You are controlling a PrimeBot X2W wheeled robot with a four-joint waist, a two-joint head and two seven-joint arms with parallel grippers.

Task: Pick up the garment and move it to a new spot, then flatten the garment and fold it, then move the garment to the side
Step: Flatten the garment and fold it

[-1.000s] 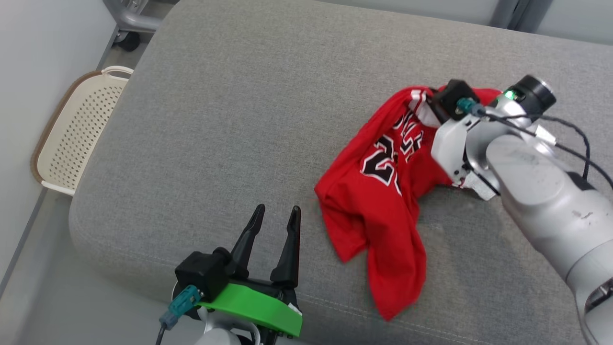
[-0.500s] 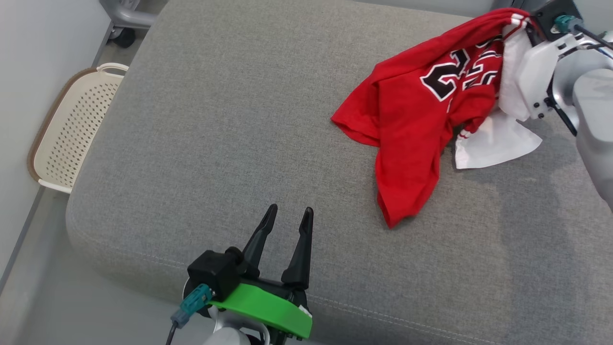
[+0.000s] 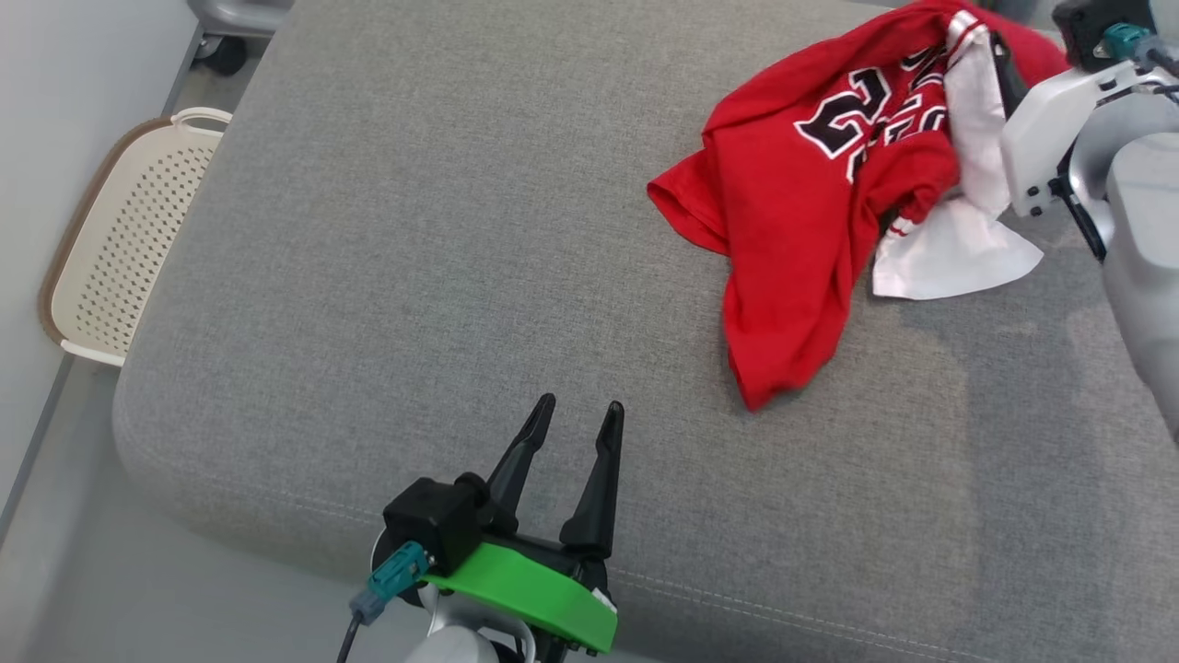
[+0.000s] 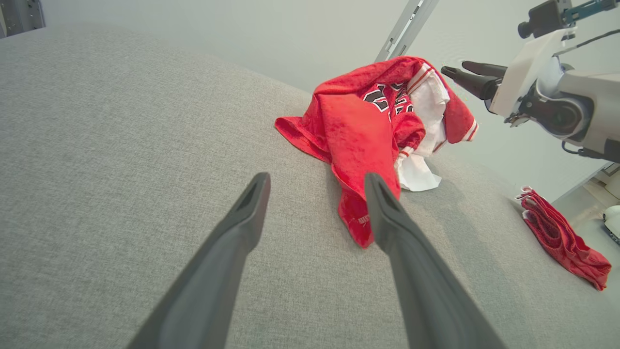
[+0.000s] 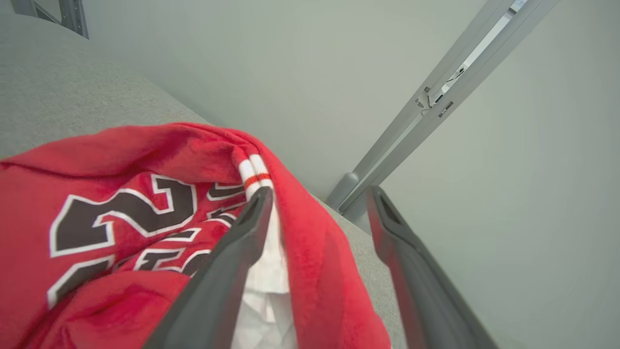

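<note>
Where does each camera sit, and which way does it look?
Head view: on the robot's head, looking down at the grey cushion and red jersey; the left pincer shows at the bottom.
Left wrist view: on the left wrist, looking along its fingers across the cushion at the jersey and the right pincer.
Right wrist view: on the right wrist, close over the jersey, facing the wall; its fingers show.
All three see the jersey.

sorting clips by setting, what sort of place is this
Probably an indoor room set up for laundry folding, perhaps a lab: a broad grey upholstered cushion as work surface, a perforated cream laundry basket on the floor by the wall, and a crumpled red jersey on the cushion.
</note>
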